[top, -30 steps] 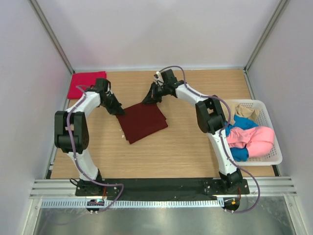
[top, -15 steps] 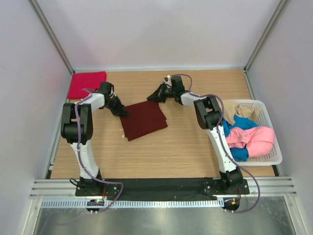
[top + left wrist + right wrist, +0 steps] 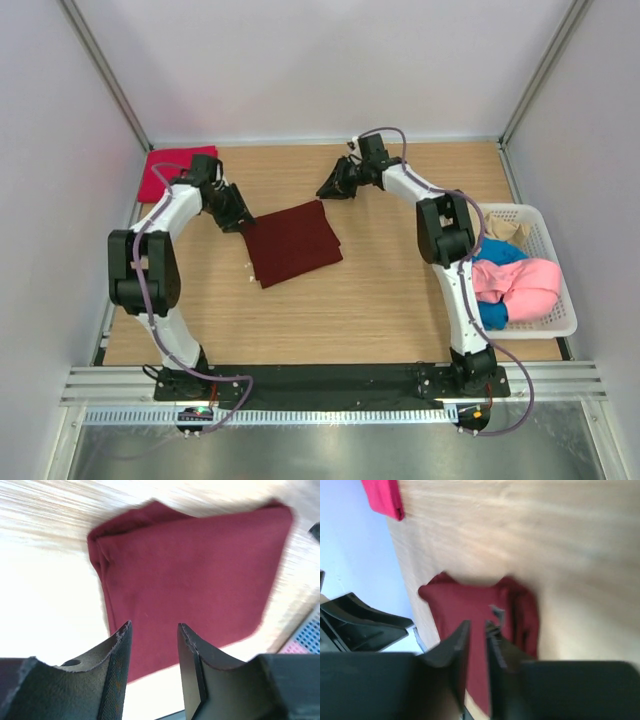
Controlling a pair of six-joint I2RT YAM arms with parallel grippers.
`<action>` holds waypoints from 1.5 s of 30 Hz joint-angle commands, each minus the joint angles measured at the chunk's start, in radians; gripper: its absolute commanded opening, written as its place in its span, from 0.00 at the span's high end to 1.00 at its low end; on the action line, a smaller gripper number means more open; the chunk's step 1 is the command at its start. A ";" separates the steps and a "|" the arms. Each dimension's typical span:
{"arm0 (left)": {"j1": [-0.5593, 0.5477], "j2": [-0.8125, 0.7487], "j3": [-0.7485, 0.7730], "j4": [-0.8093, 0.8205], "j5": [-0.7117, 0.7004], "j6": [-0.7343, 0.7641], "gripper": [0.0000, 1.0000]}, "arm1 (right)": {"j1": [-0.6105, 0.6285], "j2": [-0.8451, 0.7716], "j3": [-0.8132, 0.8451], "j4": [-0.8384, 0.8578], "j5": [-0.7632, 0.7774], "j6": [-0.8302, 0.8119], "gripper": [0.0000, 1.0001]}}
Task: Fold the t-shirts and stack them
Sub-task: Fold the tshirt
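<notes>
On the table (image 3: 380, 300), maroon t-shirt (image 3: 292, 243) (long axis left-right, askew)

The left black-and-white jointed arm (image 3: 168, 214) rises from its base at the lower left of the overhead view, doubles back at a dark elbow near the left edge and reaches up and inward. It ends in the left black two-finger gripper (image 3: 238, 218), just left of centre. Seen from its wrist, the fingers (image 3: 117, 670) stand apart with a plain gap and nothing between them. The right black-and-white jointed arm (image 3: 405, 183) climbs from the lower right, folds at mid-right and stretches toward the upper middle, where the right black two-finger gripper (image 3: 328, 190) points down and left. Its fingers (image 3: 455, 650) sit close together with only a thin slit showing, and the blur hides whether they meet.
</notes>
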 commanded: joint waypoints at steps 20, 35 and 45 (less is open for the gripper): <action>0.125 -0.067 -0.081 -0.012 0.134 0.080 0.23 | 0.075 -0.360 -0.700 0.269 -0.145 -0.041 0.99; 0.087 0.177 0.053 0.131 0.047 0.166 0.27 | 0.055 -0.725 -0.570 -0.082 -0.023 -0.317 0.73; 0.039 0.187 -0.019 0.123 -0.028 0.149 0.41 | 0.052 -0.854 -0.646 -0.033 -0.052 -0.330 0.72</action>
